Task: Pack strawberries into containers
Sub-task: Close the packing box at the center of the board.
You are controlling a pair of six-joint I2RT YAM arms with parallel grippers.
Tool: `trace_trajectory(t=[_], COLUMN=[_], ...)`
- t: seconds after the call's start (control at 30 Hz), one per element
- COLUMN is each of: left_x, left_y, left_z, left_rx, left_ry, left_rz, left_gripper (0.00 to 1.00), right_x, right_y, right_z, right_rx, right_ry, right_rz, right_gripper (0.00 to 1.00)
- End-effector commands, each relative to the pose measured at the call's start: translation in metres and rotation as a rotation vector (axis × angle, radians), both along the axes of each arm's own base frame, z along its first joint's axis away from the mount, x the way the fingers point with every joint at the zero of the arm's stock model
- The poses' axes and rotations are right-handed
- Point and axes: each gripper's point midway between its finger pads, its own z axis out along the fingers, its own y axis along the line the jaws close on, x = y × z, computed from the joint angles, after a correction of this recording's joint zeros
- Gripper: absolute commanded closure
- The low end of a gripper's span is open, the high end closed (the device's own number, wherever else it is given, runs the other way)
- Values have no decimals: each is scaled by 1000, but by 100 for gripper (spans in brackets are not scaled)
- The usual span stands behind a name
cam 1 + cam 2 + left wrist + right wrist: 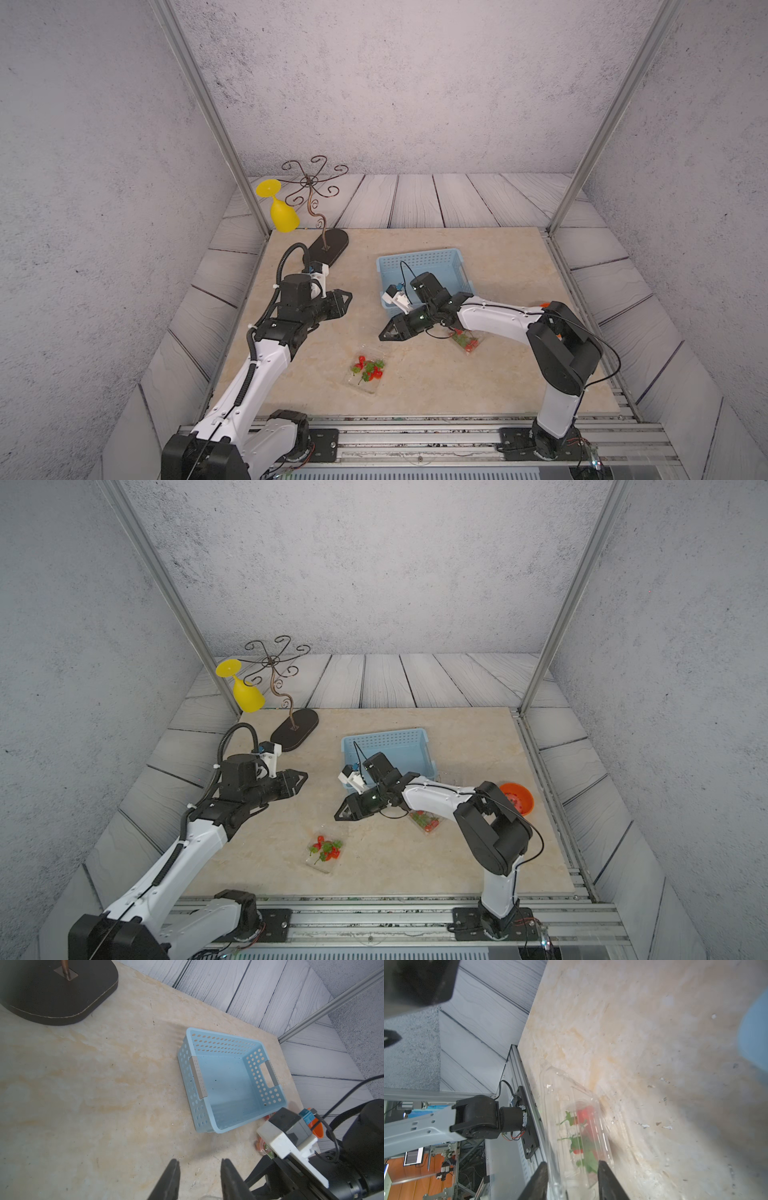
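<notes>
Two clear containers lie on the marble table in both top views. The front one [360,384] [322,864] is open and holds several strawberries [368,368] [326,849]. The other [473,347] [432,827], also with strawberries, lies partly under my right arm. My right gripper [382,334] [337,816] points left just behind the front one. In the right wrist view its jaws [572,1162] stand apart on either side of the clear container [556,1084] with strawberries [583,1113]; I cannot tell whether they touch it. My left gripper [348,296] [199,1160] is open and holds nothing, hovering over bare table.
A light blue perforated basket [419,253] [228,1036] stands empty behind my right wrist. An orange bowl [523,802] sits at the right edge behind my right elbow. A wire stand on a dark base [330,245] and a yellow glass [282,216] occupy the back left corner.
</notes>
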Motion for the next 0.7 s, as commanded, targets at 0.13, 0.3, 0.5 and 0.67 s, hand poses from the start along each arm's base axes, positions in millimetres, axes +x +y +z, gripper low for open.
trace_trajectory(t=[0.13,0.3,0.5,0.67], left_x=[-13,-28,-36,-46], left_y=[3,0,-3,-5], left_z=[-3,-22,-26,-32], left_rx=[56,56,46,45], left_ry=[38,80,94,107], left_rz=[-32,-32,-32,-30], left_gripper=[63,63,63,64], right_x=[-39,-57,-76,-88], right_y=[6,13,18,22], right_z=[21,24,27,28], right_rx=[11,4,-35,-59], right_ry=[-41,-50,-83,-107], right_rz=[132,186,253,282], right_gripper=[58,58,58,57])
